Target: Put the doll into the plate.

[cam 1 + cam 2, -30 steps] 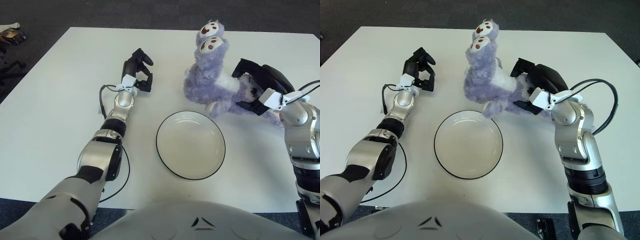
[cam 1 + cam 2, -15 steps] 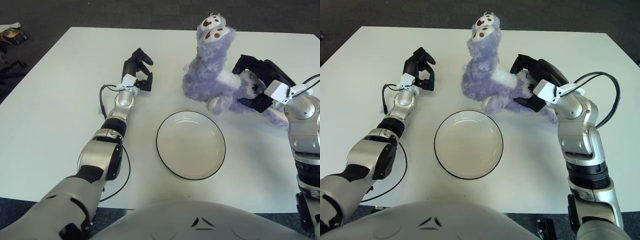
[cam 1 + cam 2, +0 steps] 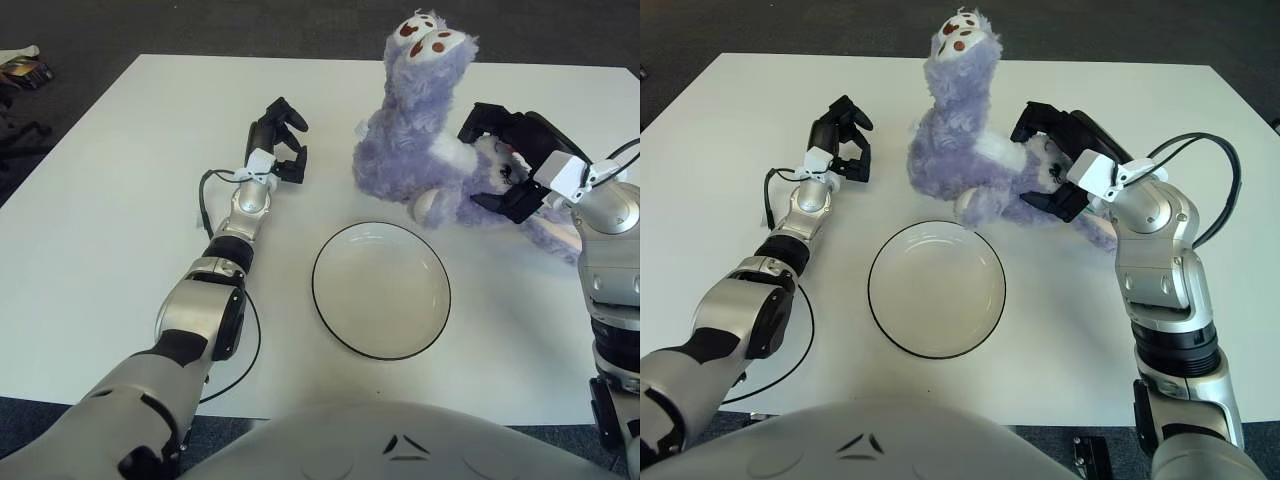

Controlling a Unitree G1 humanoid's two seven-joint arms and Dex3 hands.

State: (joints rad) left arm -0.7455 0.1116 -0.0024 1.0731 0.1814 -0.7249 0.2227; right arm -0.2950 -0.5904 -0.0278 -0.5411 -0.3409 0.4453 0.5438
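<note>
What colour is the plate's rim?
Black, a thin line around the white plate; clearest in the left eye view.

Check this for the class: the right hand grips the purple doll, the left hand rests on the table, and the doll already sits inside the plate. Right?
Not quite. The doll is not inside the plate; it is behind the plate, which holds nothing, as the right eye view shows. The right hand does grip it, but the left hand hangs above the table.
</note>
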